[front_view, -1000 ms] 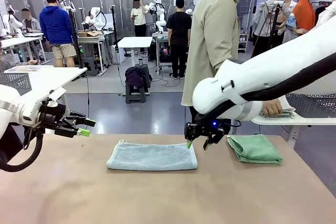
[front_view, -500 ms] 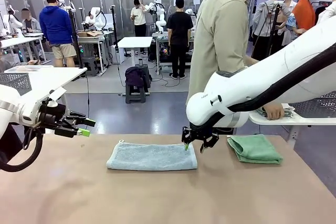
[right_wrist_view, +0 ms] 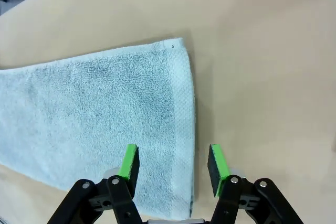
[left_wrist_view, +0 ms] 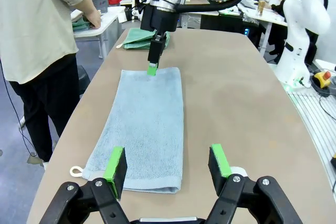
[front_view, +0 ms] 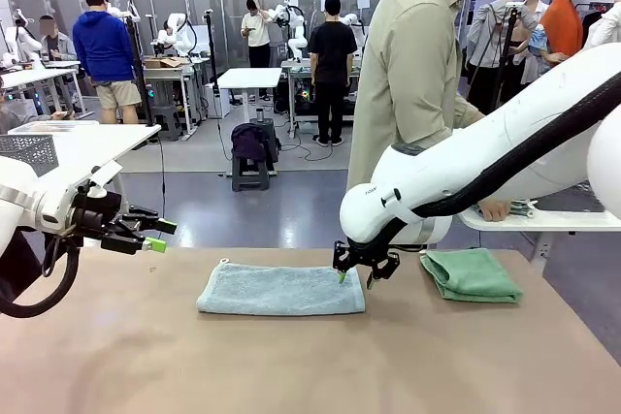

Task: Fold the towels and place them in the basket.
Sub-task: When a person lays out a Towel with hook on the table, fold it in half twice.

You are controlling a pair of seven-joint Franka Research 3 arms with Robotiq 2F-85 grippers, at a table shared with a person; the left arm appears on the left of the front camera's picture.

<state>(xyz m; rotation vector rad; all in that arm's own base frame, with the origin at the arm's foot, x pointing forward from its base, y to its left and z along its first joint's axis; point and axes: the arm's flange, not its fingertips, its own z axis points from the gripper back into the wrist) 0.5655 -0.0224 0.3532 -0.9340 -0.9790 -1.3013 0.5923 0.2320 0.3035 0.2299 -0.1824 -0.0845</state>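
The right gripper point(front_view: 353, 276) hangs pointing down over the right-hand end of the pale grey-blue towel point(front_view: 281, 290), jaws parted and nothing between them. From its own wrist camera the green pads point(right_wrist_view: 129, 162) straddle the towel's short hemmed edge: one pad sits over the terry, the other over bare table point(right_wrist_view: 262, 77) just past the hem. No contact with the cloth can be made out; it looks just above it.

Off to the far side of that gripper, near but apart, lies the mint green towel point(front_view: 471, 274), already folded into a small stack on the tabletop.

Over on the other side, the left gripper point(front_view: 158, 236) is held up off the table's left edge, well away from the grey-blue towel's left end, fingers wide apart and empty. Its wrist view looks straight down the length of that towel point(left_wrist_view: 144, 124), the near short edge with its little hanging loop point(left_wrist_view: 77, 171) lying just ahead of the fingers point(left_wrist_view: 114, 167).

Containers: a grey perforated basket point(front_view: 29, 152) stands on a side table behind the left arm; what it holds cannot be told. The person point(front_view: 412, 75) stands at the far side, one hand point(front_view: 495, 208) resting on folded cloth on a white side table point(front_view: 543, 222).

No readable writing anywhere; a small mark on the right arm is too small to read.
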